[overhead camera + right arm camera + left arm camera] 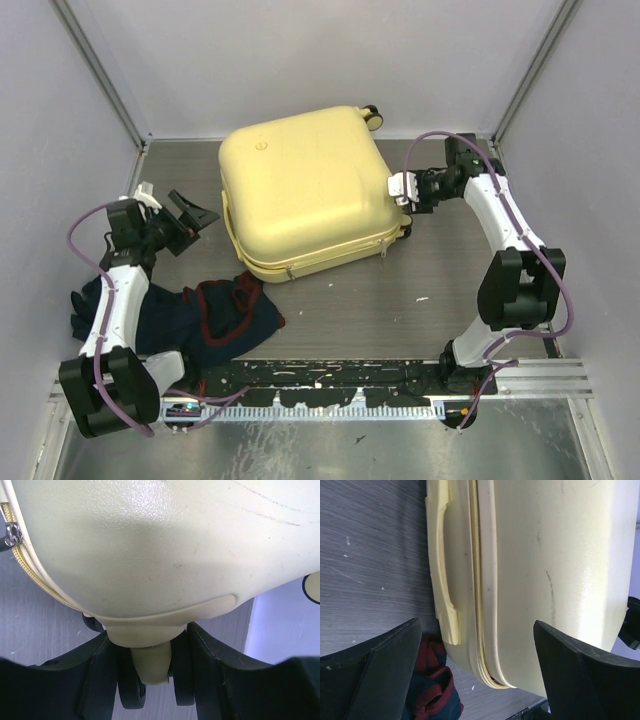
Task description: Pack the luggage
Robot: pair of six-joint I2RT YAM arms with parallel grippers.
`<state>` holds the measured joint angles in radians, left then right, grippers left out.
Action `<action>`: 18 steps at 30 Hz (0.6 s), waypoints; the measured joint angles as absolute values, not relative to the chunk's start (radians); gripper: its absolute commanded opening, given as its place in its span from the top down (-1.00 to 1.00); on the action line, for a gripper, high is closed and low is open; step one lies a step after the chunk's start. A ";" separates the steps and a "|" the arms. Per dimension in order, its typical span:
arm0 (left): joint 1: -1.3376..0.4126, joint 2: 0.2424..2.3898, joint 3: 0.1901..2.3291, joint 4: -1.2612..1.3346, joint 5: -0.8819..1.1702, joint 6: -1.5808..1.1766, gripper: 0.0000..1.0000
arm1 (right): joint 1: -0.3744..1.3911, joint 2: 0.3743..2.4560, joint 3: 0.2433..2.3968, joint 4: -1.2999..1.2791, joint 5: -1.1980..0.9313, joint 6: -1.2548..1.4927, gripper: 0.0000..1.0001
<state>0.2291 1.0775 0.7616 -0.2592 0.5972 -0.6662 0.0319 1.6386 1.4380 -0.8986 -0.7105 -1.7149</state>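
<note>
The right gripper [402,196] is pinched around a corner wheel [131,695] of the closed yellow luggage [300,190] lying flat at the far middle of the table [400,300], while the left gripper [190,228] gapes wide by the left edge, near dark clothes [215,315] at the near-left corner.

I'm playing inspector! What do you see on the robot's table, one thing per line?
Surface: grey table with a few white specks.
Job's things: the luggage lies flat with its lid down.
Clutter: a heap of navy and maroon clothes lies on the table by the left arm, outside the luggage.
Grippers: left end effector is open and empty. Right end effector straddles the wheel mount; whether it pinches is unclear.
Cables: purple cables loop along both arms.
Surroundings: pale walls and metal corner posts.
</note>
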 measured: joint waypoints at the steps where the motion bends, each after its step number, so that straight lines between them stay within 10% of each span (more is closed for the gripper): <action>1: 0.234 1.077 0.762 -0.262 0.588 -0.666 -0.87 | 0.031 1.644 1.438 -0.883 -0.715 -1.713 0.38; 11: 0.244 1.093 0.748 -0.295 0.499 -0.666 -0.61 | 0.014 1.742 1.510 -0.700 -0.743 -1.563 -0.86; 18: 0.251 1.149 0.749 -0.339 0.422 -0.648 -0.48 | -0.121 1.628 1.346 -0.688 -0.833 -1.457 -0.93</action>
<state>0.2508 1.1488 0.7490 -0.3393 0.4225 -0.6476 -0.1215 1.6279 1.3457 -0.6876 -0.8326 -1.4570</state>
